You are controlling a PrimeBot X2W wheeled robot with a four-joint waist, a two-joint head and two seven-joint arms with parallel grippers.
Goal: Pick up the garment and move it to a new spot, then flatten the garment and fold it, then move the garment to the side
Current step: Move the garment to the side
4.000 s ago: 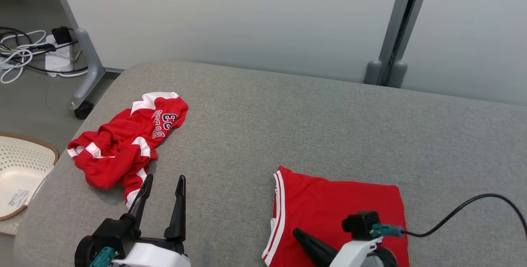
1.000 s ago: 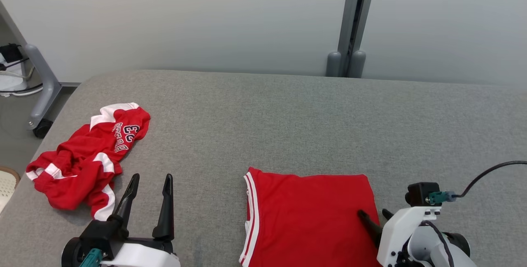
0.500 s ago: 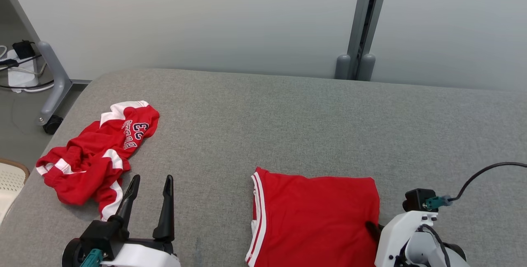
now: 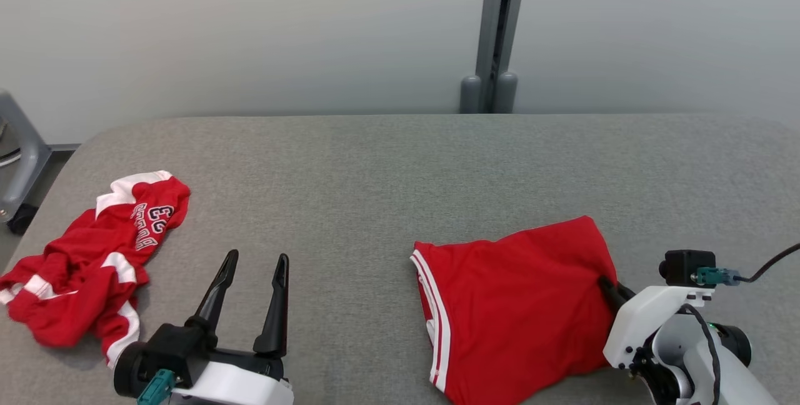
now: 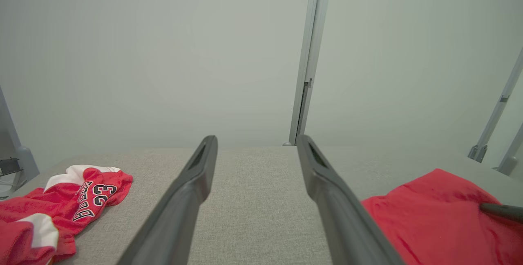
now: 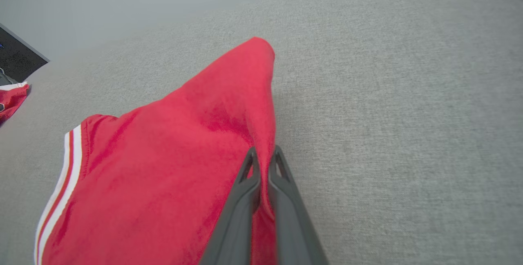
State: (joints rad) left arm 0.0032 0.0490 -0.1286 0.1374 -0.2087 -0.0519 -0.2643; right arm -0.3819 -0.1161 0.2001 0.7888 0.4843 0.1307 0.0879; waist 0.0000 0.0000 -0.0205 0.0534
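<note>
Now my right end effector [image 6: 261, 154] is pinched shut on the right edge of the folded garment [image 4: 512, 305], which lies low right on the tabletop [image 4: 375, 161]. My left end effector [image 4: 253, 258] gapes empty. The cloth looks soft, light and limp, I judge, so I should grip a doubled edge or it unfolds. Half a second back that edge lay flat; now it's lifted and skewed.

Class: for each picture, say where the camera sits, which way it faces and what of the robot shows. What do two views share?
Head view: on the head, facing forward and down at the grey table; shows open left gripper, right gripper pinching the folded garment.
Left wrist view: looks along its spread fingers toward the wall.
Right wrist view: looks along its shut fingers onto the folded garment.
Shared: both wrist views show folded garment and crumpled jersey.
</note>
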